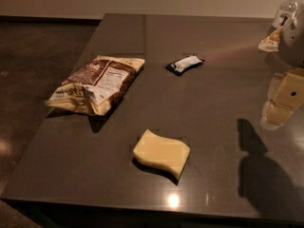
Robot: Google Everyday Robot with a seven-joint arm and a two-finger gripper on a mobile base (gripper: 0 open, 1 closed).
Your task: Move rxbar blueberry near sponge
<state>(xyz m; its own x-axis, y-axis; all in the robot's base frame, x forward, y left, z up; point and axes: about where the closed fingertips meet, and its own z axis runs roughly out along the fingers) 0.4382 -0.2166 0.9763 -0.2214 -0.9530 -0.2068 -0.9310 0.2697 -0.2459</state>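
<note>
Camera view: my cream-coloured claw (pixel 283 100) hangs over the dark table's (pixel 218 137) right side; open or closed, I cannot tell.
The small dark-blue, white-labelled rxbar blueberry (pixel 185 64) lies flat towards the far side, well apart from the wavy pale-yellow foam sponge (pixel 161 153) near the front. I judge a shallow pinch could skid that thin wrapper away.
</note>
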